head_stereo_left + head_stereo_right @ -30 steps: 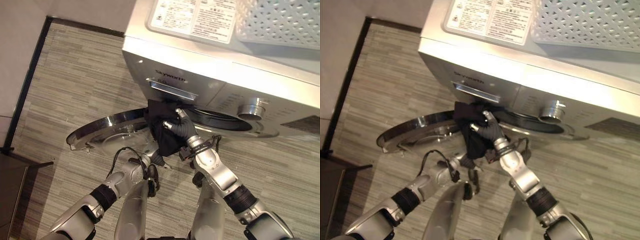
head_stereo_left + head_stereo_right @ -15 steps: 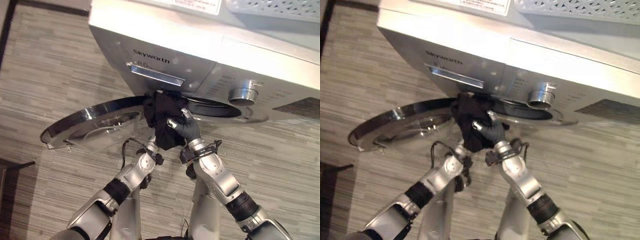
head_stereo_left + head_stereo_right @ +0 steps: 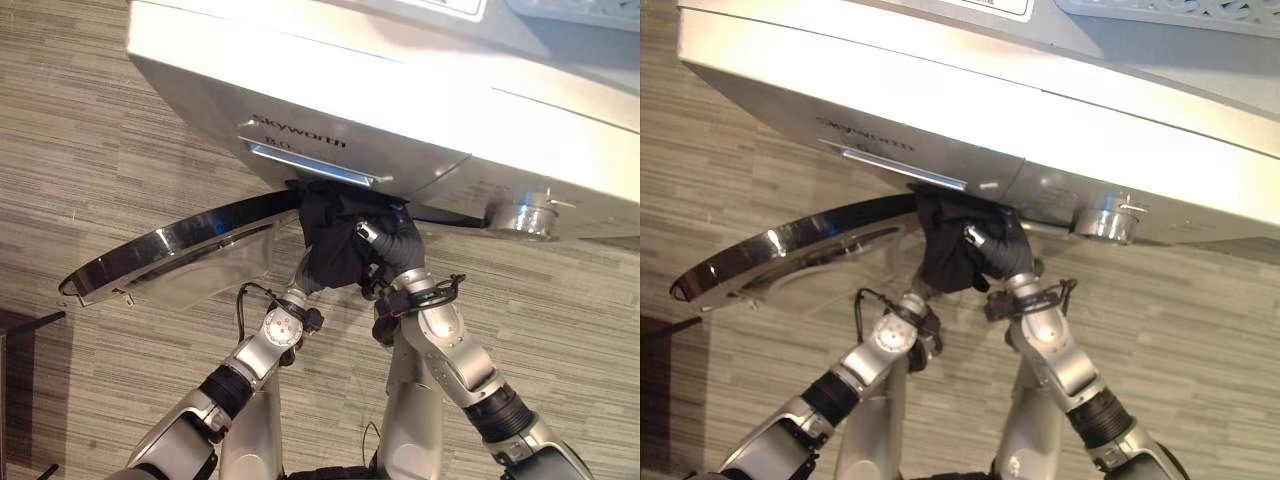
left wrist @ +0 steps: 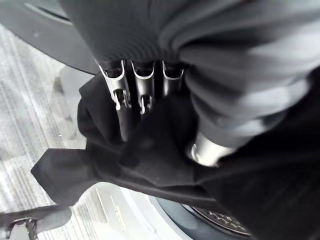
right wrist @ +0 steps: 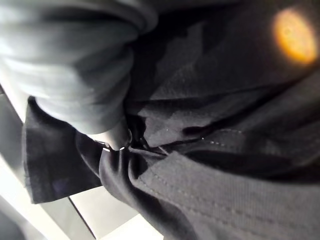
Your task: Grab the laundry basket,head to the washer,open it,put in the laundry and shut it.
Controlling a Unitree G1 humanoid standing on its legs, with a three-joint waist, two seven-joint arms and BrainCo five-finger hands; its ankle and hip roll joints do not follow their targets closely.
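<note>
I see grey striped wood-look floor [image 3: 120, 130] running all round and under the scene, and a dark strip of furniture [image 3: 20, 390] at its near left edge.

One washer, one door, one garment, two hands

There is one silver front-loading washer [image 3: 400, 90] with one round door [image 3: 170, 250] swung open, one chrome control knob [image 3: 522, 218] and one detergent drawer handle [image 3: 310, 165] on its front. One black garment [image 3: 335, 240] hangs at the drum opening. Two robot hands are on it: the left hand [image 4: 135, 100] and the right hand [image 3: 385, 245]. One white perforated laundry basket [image 3: 1180, 10] sits on top of the washer.
</note>
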